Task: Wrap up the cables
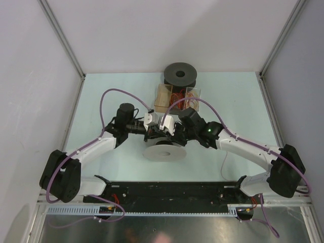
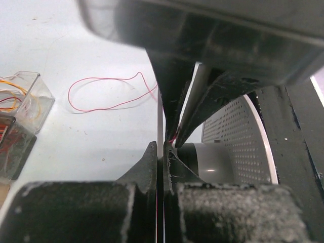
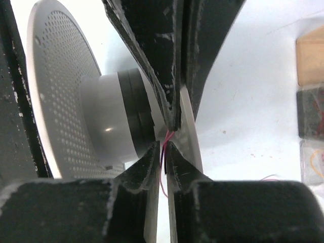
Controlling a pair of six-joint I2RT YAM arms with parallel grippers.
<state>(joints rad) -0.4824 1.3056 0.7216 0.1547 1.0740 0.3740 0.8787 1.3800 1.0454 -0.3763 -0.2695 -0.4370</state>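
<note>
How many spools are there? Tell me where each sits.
2. One black spool at the far edge, behind the clear boxes; one pale perforated spool mid-table, where left arm and right arm meet. Others could hide beneath.

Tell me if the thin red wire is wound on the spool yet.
Not yet. The wire lies in a loose loop on the table, and the spool hub shows no red turns.

Top view, free room and obstacles. Frame centre is blocked where the left gripper (image 2: 163, 152) and right gripper (image 3: 163, 149) meet, pinched on the red wire above the grey spool (image 1: 163, 151). Clear boxes (image 1: 177, 98) and a black spool (image 1: 180, 75) obstruct upper centre. The table (image 1: 238, 96) lies open at left and right.
</note>
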